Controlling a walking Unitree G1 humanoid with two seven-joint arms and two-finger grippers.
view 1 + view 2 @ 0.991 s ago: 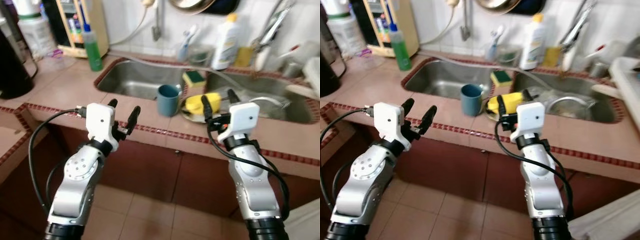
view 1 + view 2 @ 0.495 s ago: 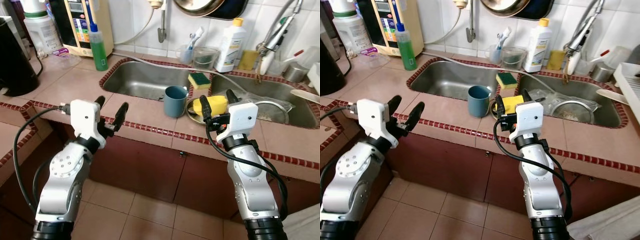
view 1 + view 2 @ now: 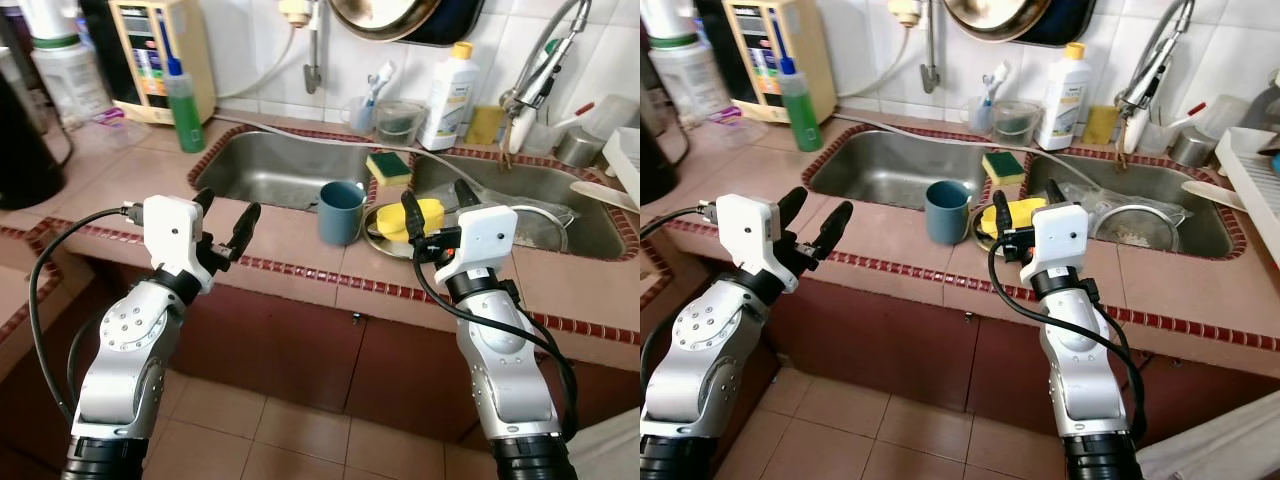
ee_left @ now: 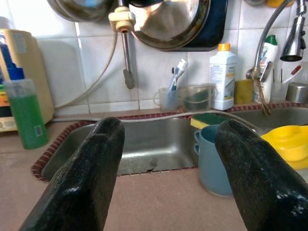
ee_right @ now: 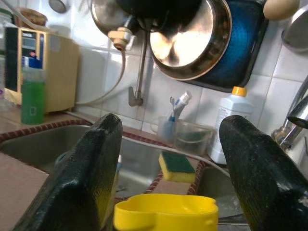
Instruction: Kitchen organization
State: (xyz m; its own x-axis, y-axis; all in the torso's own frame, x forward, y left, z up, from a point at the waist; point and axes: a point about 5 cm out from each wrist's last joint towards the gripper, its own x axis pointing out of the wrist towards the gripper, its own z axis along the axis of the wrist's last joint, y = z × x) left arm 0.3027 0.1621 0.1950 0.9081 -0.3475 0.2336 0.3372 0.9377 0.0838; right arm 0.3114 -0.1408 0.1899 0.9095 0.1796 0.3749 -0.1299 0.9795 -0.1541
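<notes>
The yellow cup point(image 3: 417, 214) sits in a shallow metal dish point(image 3: 376, 226) on the tiled surface point(image 3: 290, 235), on the strip between the two sink basins, directly ahead of the right tool point(image 3: 434, 208). That tool hangs above the front of the surface with its two black fingers spread wide and nothing between them — the cup lies just beyond the fingertips, not touched. In the right wrist view the cup's rim point(image 5: 166, 210) shows low between the fingers point(image 5: 86, 178), with a green-and-yellow sponge point(image 5: 175, 167) behind it on the sink divider.

A blue cup point(image 3: 340, 211) stands upright just beside the dish, on its left, near the edge of the left sink basin point(image 3: 275, 170). The left tool point(image 3: 226, 215) is held over the front edge of the surface, well apart from the blue cup, fingers released and empty. The left wrist view looks between those fingers point(image 4: 91, 173) at the blue cup point(image 4: 212, 159), with the yellow cup's edge point(image 4: 286, 144) outside them, past the right finger.

The head views take in what the wrist cameras miss — a green soap bottle point(image 3: 184, 95) at the back left of the surface and a white bottle point(image 3: 445, 95) against the tiled wall, near the tap point(image 3: 535, 70) over the right basin point(image 3: 545, 195).
</notes>
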